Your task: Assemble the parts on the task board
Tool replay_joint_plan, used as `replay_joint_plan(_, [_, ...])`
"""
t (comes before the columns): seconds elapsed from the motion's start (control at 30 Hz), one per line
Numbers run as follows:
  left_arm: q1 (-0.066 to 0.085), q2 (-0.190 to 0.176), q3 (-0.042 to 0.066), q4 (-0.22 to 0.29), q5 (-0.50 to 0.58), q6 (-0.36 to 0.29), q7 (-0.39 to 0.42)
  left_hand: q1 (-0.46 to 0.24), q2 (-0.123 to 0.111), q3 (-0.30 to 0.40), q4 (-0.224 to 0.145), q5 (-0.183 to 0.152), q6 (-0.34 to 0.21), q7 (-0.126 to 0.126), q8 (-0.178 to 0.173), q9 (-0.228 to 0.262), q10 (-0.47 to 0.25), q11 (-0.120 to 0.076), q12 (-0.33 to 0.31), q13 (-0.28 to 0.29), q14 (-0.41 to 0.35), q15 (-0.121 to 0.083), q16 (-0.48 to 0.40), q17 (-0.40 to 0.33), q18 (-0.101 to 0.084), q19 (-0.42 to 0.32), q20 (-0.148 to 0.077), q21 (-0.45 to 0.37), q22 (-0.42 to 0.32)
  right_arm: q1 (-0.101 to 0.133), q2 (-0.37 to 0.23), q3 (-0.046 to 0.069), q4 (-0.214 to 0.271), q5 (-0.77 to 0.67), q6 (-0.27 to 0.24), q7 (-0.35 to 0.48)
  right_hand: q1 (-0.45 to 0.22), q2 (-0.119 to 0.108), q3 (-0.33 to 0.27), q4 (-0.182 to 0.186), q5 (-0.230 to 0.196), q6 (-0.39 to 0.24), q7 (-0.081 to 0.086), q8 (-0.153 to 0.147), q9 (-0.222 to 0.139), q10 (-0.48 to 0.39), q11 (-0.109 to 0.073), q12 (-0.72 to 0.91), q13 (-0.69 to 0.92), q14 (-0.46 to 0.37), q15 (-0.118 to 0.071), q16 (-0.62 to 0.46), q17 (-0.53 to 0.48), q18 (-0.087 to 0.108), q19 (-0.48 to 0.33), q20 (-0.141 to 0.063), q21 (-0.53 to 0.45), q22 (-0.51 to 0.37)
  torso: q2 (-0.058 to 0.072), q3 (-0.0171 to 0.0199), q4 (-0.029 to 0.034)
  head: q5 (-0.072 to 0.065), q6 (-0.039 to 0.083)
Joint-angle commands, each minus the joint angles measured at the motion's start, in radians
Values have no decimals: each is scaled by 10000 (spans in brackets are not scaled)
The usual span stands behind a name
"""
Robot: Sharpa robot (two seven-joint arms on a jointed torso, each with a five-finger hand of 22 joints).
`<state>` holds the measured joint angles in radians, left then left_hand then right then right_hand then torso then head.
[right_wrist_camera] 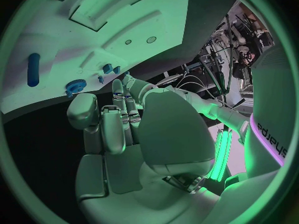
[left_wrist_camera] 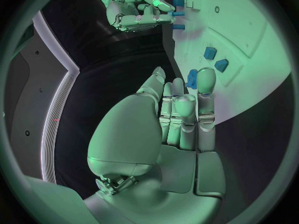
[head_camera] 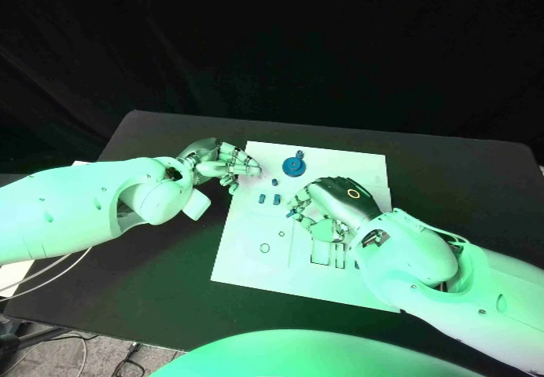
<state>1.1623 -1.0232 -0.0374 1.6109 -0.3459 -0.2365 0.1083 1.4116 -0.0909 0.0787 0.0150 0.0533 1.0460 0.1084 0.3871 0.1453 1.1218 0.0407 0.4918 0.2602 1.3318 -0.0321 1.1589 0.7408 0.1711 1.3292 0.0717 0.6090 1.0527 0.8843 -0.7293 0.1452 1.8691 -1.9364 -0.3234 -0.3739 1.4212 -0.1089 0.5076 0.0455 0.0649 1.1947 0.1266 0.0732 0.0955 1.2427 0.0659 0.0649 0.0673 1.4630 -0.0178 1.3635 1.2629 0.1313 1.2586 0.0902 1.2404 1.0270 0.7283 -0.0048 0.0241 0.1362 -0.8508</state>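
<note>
Board: white plate [head_camera: 340,169] on the black surface [head_camera: 148,267].
Gear: blue [head_camera: 294,166], near the board's far edge.
Left hand [head_camera: 221,162]: at the board's edge, fingers [left_wrist_camera: 206,82] together, holding nothing.
Right hand [head_camera: 331,206]: over mid-board, fingers curled; most likely holding a small blue peg.
Right wrist view: blue peg [right_wrist_camera: 33,69] beside the gear.

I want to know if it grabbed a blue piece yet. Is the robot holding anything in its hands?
Most likely yes. The left hand rests at the task board's edge and the right hand is over it, with a small blue peg at its fingertips.

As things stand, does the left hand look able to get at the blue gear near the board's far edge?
Probably yes. The left hand sits at the task board's far left corner, the blue gear lies just beside it, and nothing stands between them; the right hand is nearer the board's middle.
</note>
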Motion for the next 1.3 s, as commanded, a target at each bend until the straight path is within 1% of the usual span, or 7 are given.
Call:
replay_joint_plan(0.03, [60,-16,12,-43,838,-47,378,93,13,-24,-31,-43,-95,13,66,6,-68,-1,35,5,-11,7,-48,-24,-104,-16,4,-86,-27,162,120,-164,-72,-1000,946,-345,-95,23,-1,-50,-2,69,-26,18,2,60,-19,32,-5,537,31,53,13,-196,67,12,46,16,3,3,1,63,-80])
replay_joint_plan(0.17, [94,-18,13,-65,1061,-106,436,77,13,-53,-17,-44,-133,30,72,1,-108,17,21,-4,-37,19,-75,-65,-102,-34,11,-132,-47,314,277,-385,-183,-1189,1313,-426,-98,29,0,-49,-4,68,-27,17,2,59,-19,32,-6,537,31,53,13,-198,71,12,50,24,0,5,13,98,-138])
replay_joint_plan(0.4, [123,-2,14,-96,1749,-320,694,77,29,-66,-9,-43,-168,43,73,-5,-138,28,10,-12,-54,30,-89,-86,-97,-53,16,-186,-71,433,533,-594,-407,-1332,1624,-457,-110,55,8,-44,7,64,-32,13,3,59,-22,29,-7,535,30,47,2,-199,74,12,55,33,6,9,10,166,-194])
replay_joint_plan(0.63, [141,10,15,-53,2001,-499,747,55,39,-87,9,-44,-194,55,80,-8,-156,41,8,-17,-66,40,-97,-99,-88,-76,23,-258,-106,464,712,-671,-563,-1299,1770,-394,-111,62,12,-47,22,62,-33,11,4,59,-23,28,-8,536,29,52,8,-199,73,11,53,31,22,7,8,203,-219])
replay_joint_plan(0.73, [146,23,15,-41,2029,-519,751,39,42,-101,20,-44,-202,60,86,-9,-159,46,10,-18,-67,44,-94,-93,-86,-83,26,-276,-114,466,775,-694,-599,-1285,1771,-368,-116,63,11,-48,37,57,-32,8,4,56,-23,25,-9,534,28,43,-7,-198,69,11,50,26,24,20,8,228,-219])
replay_joint_plan(1.2, [153,123,15,-38,2090,-470,744,21,46,-117,33,-44,-211,63,93,-10,-164,50,12,-19,-68,49,-91,-86,-86,-87,30,-284,-116,451,952,-765,-697,-1127,1763,-252,-127,59,6,-47,44,52,-30,5,3,52,-21,23,-10,532,29,36,-18,-195,61,11,41,12,18,32,-8,283,-219])
replay_joint_plan(1.3, [153,128,15,-37,2111,-462,757,21,46,-117,33,-44,-211,63,93,-10,-164,50,12,-19,-68,49,-91,-86,-86,-87,30,-284,-116,449,959,-772,-708,-1121,1786,-248,-127,59,6,-47,44,52,-30,5,3,52,-21,23,-10,532,29,36,-18,-195,61,11,41,12,14,27,-6,279,-219])
